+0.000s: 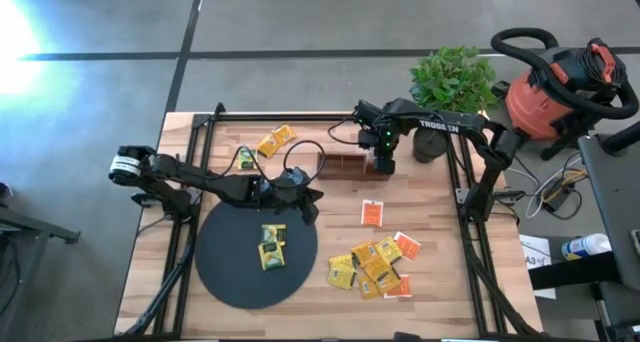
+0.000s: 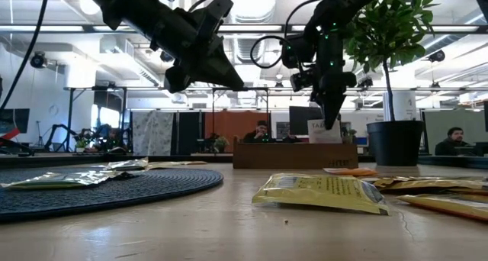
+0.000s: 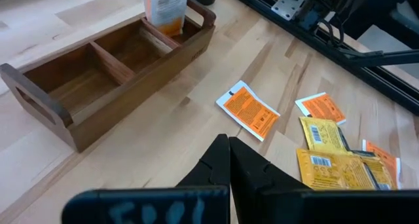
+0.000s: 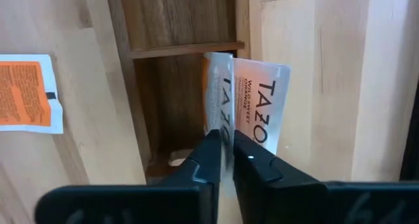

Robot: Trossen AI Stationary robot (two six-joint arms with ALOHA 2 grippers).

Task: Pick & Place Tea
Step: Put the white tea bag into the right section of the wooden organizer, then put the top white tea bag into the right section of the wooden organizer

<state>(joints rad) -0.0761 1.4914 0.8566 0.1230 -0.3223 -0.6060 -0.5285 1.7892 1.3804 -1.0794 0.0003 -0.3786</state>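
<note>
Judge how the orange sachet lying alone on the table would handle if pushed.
The lone orange sachet lies flat on bare wood, so it would probably slide rather than roll. It looks paper-thin, likely light and floppy. One corner seems slightly lifted, which might help picking.

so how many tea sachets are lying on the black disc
2, both yellow, overlapping near the middle of the black disc: one toward the tray side, the other just below it in the high view. More could be hidden beneath them.

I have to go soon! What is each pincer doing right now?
Left pincer: closed, empty, above the table.
Right pincer: pinching an orange-and-white tea sachet standing in the wooden tray.
</note>
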